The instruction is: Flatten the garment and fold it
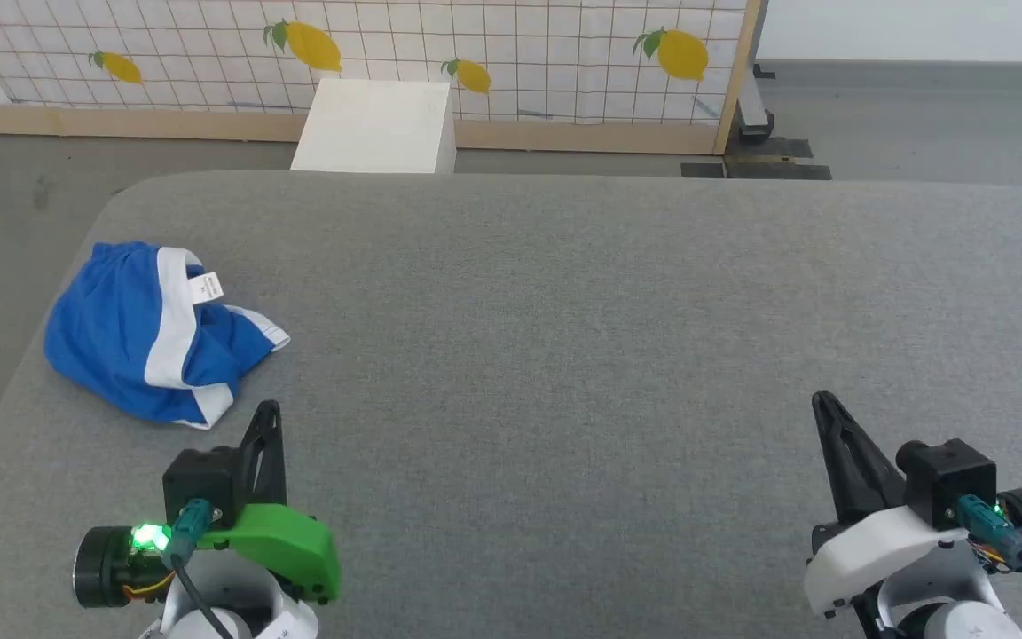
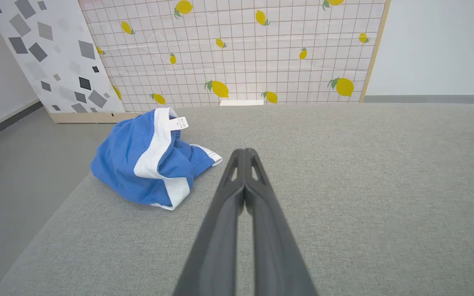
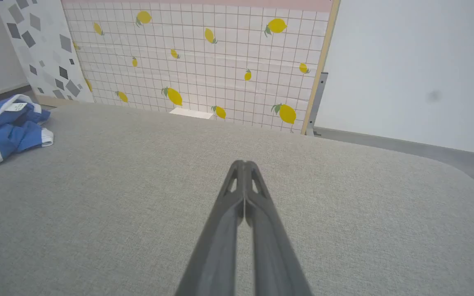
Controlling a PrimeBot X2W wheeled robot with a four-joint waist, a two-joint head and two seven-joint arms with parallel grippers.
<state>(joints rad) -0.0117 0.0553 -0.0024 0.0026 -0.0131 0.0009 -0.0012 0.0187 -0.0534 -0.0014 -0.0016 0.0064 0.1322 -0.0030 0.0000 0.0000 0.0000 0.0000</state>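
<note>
Crumpled blue shorts sit in a heap at mid-left of head view, on the gray fabric surface close to its left edge. Blue w/ a white stripe running over the bunched top, white hem band poking out at lower right of the heap, white tag sticking up at its upper right. Not flattened, not folded. L gripper is at lower left of head view, fingers pointing up frame, tip just below-right of the shorts, near but not touching. In L wrist view its two dark fingers are pressed together, nothing between them; shorts are left of center there, just left of the tip. R gripper is at lower right of head view, well apart from the shorts, over bare fabric. R wrist view: jaws together as well, holding nothing; shorts at far left edge of that frame. Top of head view, behind the surface: white box on the floor, and a lemon-print panel w/ wood frame. Upper left of L wrist view: white panel w/ gray shapes.
</note>
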